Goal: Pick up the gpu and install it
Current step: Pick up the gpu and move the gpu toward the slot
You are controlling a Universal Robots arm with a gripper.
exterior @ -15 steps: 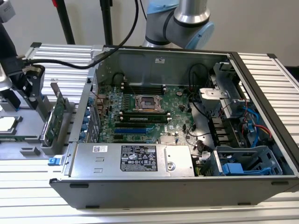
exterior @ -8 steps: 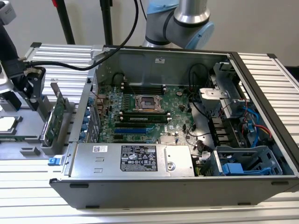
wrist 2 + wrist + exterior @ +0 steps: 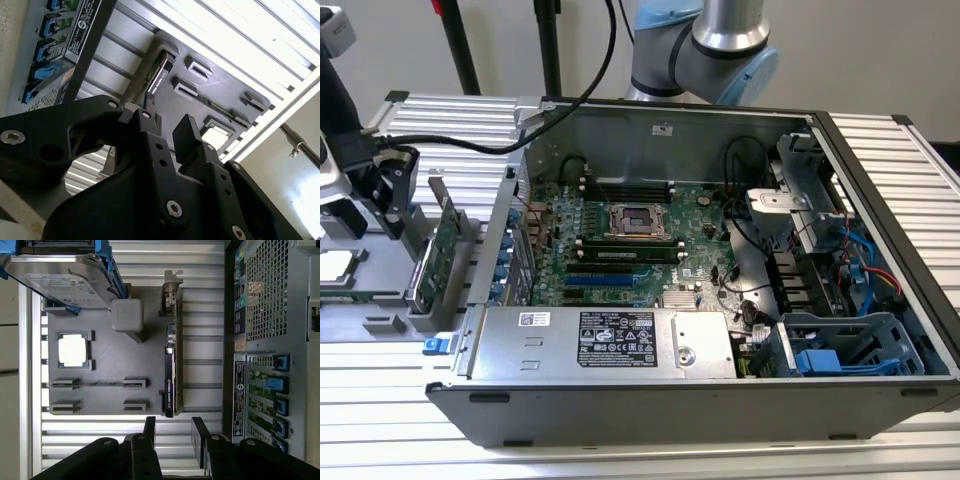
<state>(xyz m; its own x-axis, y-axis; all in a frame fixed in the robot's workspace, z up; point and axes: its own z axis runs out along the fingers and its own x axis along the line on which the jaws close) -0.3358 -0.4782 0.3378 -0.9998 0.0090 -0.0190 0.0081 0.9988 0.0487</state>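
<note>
step: pick-up, nothing held yet | gpu point(image 3: 442, 250) upright in grey tray point(image 3: 110, 360), at the exterior view's left, outside the case point(image 3: 720, 410) | hand point(image 3: 174, 432) parted, empty, seemingly in line with its edge | grasp calls for fingers point(image 3: 149, 429) astride that thin edge

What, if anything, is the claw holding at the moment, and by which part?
Nothing is held. The claw is open and empty, clear of the gpu, which stands on edge in the grey holder.

arm point(image 3: 705, 50): silver tube, grey joints, pale-blue caps | claw point(image 3: 175, 427): matt black, silver screw heads point(image 3: 173, 209) | cable point(image 3: 470, 145): black
</note>
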